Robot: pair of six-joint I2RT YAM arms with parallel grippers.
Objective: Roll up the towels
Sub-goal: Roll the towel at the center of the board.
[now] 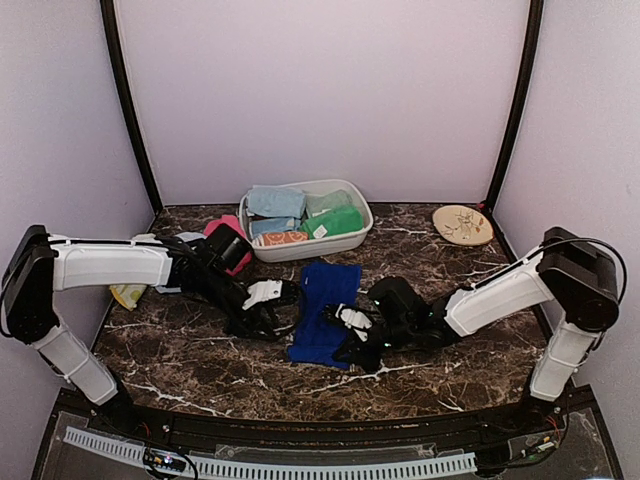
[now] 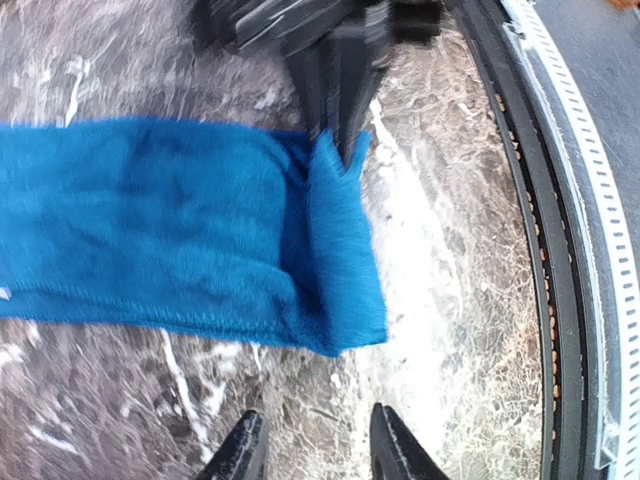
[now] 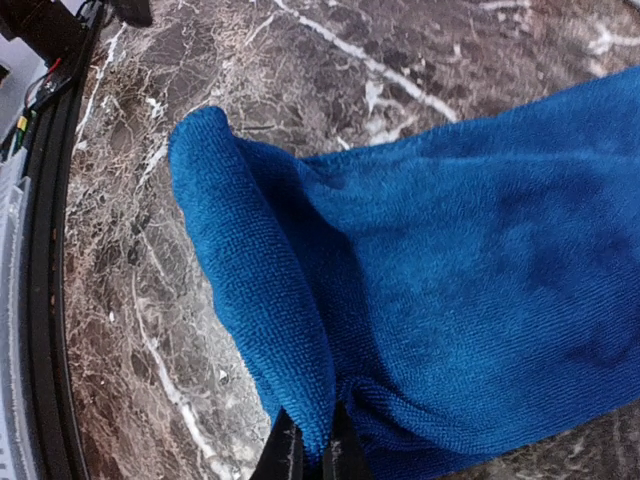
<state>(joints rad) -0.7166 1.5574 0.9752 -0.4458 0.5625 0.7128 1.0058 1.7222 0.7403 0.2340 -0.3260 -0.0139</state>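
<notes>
In the top view the royal blue towel [image 1: 325, 305] lies flat at the middle of the marble bench [image 1: 180, 370]. The right arm is over its lower half and the left beside it, though the grip seems hard to read there against dark metal. The right wrist view settles it: the right tool [image 3: 315, 452] is pressed together on the towel's turned-over end, pinching the fold at the bottom of the frame. The left wrist view shows the left tool [image 2: 315, 455] spread and holding nothing, over bare marble just clear of the hem. Right of the fold, open bench runs to the black front rim [image 2: 535, 280]. Only the top view shows the white tub [image 1: 262, 252] and tan plate [image 1: 463, 224] near the back wall.
</notes>
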